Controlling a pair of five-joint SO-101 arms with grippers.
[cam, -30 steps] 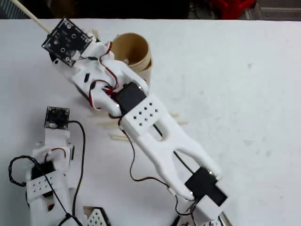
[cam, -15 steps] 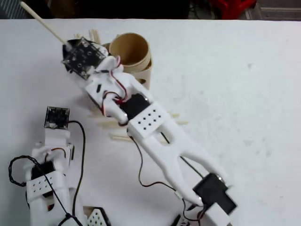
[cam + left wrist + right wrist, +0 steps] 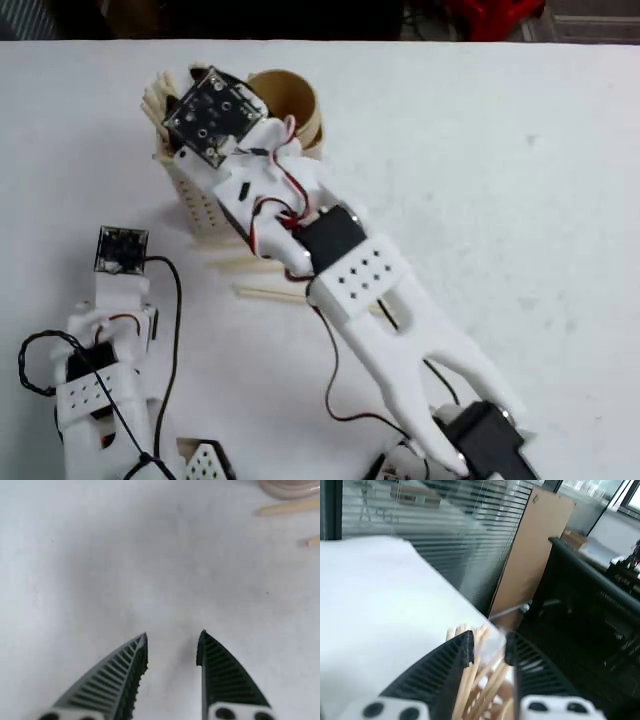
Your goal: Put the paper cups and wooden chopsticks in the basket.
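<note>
Chopsticks point(image 3: 480, 685) standing in basket point(image 3: 195, 200), just below parted right gripper point(image 3: 488, 647)

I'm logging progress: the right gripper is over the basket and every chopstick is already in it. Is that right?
Not every chopstick. The right gripper is over the basket, but the high view shows loose chopsticks lying on the table beside it.

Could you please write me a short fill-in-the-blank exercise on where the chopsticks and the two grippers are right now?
1. The right gripper is above the chopsticks standing in the white ____.
2. The left gripper holds nothing; its jaws are ____.
3. The loose chopsticks lie flat on the ____.
Missing words: basket; open; table.
</note>
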